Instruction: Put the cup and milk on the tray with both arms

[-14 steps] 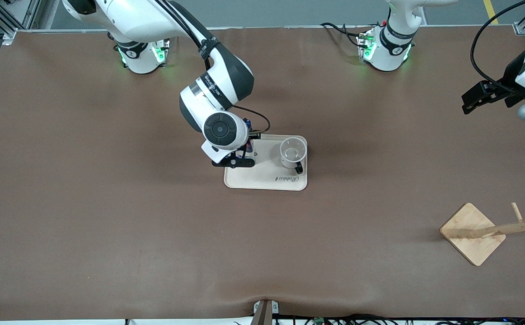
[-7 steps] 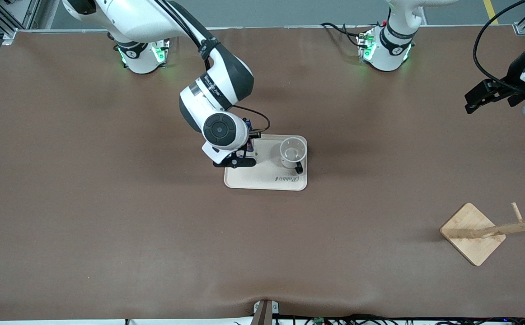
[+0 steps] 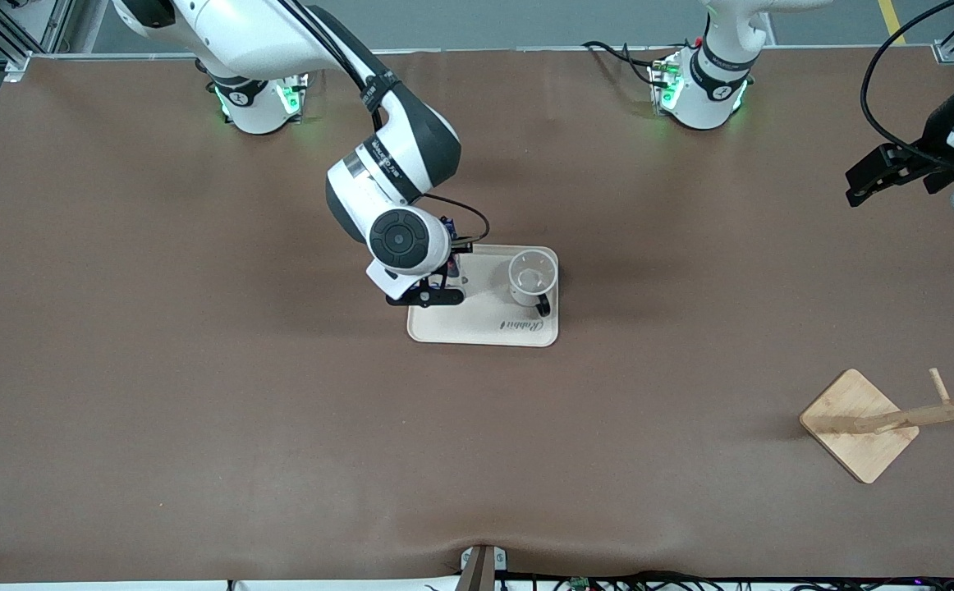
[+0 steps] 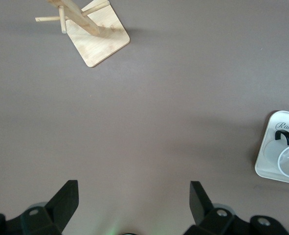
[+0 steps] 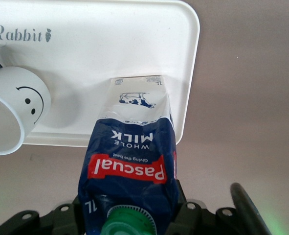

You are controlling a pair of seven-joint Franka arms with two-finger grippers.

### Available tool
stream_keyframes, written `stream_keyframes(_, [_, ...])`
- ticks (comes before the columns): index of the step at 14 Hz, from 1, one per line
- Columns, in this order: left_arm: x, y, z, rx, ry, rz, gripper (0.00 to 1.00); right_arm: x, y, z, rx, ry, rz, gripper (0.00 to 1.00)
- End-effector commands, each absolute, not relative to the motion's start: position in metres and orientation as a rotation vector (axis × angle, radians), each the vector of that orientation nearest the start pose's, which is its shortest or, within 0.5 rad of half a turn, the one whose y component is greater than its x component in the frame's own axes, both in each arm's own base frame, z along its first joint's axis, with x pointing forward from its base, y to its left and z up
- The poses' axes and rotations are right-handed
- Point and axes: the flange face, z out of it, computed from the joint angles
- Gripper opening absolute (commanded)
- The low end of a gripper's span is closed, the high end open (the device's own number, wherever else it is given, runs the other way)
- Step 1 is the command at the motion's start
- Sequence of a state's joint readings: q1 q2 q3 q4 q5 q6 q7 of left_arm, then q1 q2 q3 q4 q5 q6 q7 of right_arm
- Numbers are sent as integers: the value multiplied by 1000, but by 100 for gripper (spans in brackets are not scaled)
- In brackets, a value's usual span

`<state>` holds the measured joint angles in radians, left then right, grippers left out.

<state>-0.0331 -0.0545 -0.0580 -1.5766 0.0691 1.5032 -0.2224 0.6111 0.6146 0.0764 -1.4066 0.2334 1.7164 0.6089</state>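
Two items are seen on the tray (image 3: 477,328): the cup (image 3: 532,279) and, beside it, the milk (image 5: 132,161), clasped by the right gripper (image 3: 436,289). The left gripper (image 4: 132,205) is parked spread apart, well away from the tray.

Cream-beige tray (image 5: 134,44) with dark "Rabbit" script, white cup (image 5: 12,107) with black smiley face and black handle, milk carton (image 5: 132,161) dark blue with red label, white lettering, green cap, brown surface (image 3: 198,410), pale wooden rack (image 3: 863,423), black left hand (image 4: 132,205)
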Motion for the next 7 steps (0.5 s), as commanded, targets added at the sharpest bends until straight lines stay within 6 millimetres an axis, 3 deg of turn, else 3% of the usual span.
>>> stream_keyframes(1, [520,-42,651,-3078,-190,18,100,523,444,322,-3084,-22,600,69])
stream_keyframes(2, [520,-41,651,-3078,-192,18,100,523,444,322,-3084,-22,598,75])
stream_keyframes(4, [520,-41,651,-3079,-190,16,100,524,443,322,-3083,-14,591,100])
stream_keyframes(7, [519,-41,650,-3077,-190,32,100,526,444,324,-3081,-3,571,100])
